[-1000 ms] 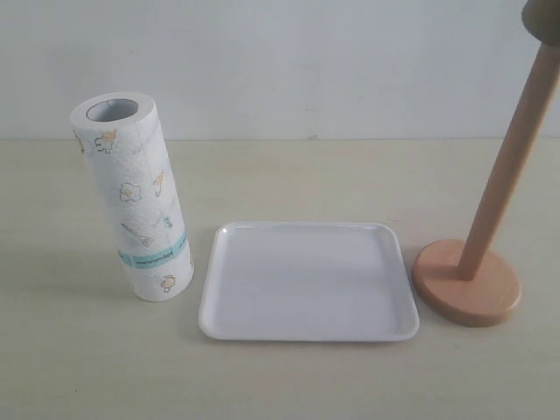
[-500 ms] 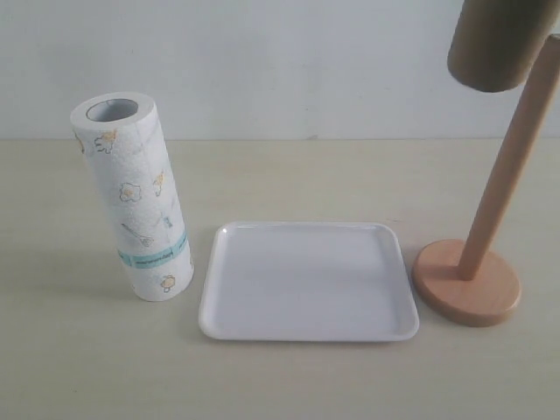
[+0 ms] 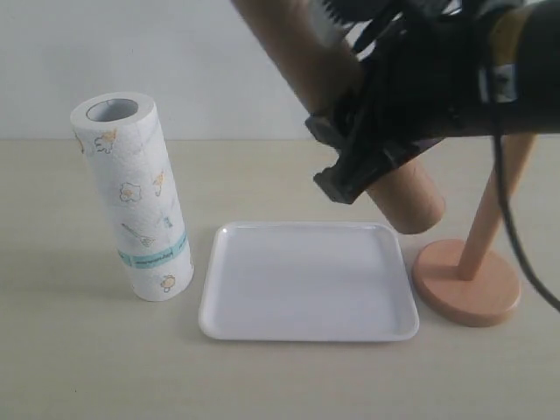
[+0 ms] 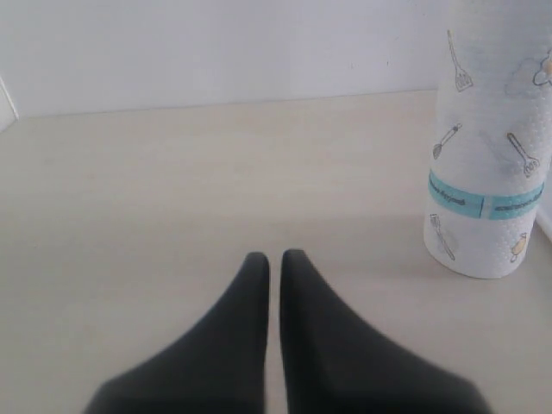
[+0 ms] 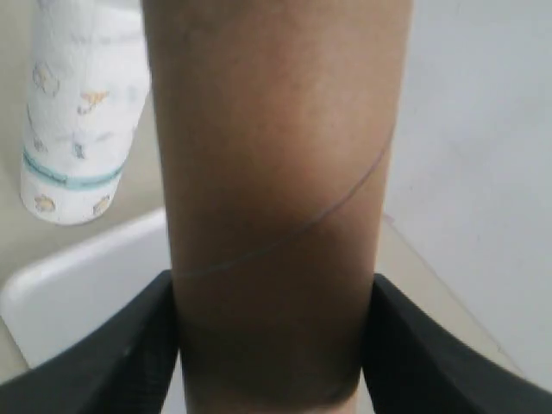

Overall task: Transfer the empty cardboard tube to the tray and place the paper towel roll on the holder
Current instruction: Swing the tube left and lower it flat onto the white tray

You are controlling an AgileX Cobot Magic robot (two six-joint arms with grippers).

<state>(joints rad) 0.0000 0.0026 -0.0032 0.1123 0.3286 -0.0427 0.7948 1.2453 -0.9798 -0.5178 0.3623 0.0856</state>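
Your right gripper [image 3: 372, 162] is clasping the cardboard tube [image 3: 293, 48], holding it tilted in the air above the tray [image 3: 306, 331], beside the holder [image 3: 464, 289]. Your left gripper [image 4: 274, 267] is sitting pinched together near the upright paper towel roll [image 3: 131, 197].

Right arm gripping, left gripper closed

The right arm [image 3: 499, 70] enters the exterior view from 2 o'clock, its dark wrist angled down toward the centre. The right gripper [image 5: 269, 345] has its jaws spread partway, clamping either side of the empty cardboard tube [image 3: 293, 48], held slanted. The left gripper [image 4: 274, 259] has its black fingers pressed together, nothing between them.
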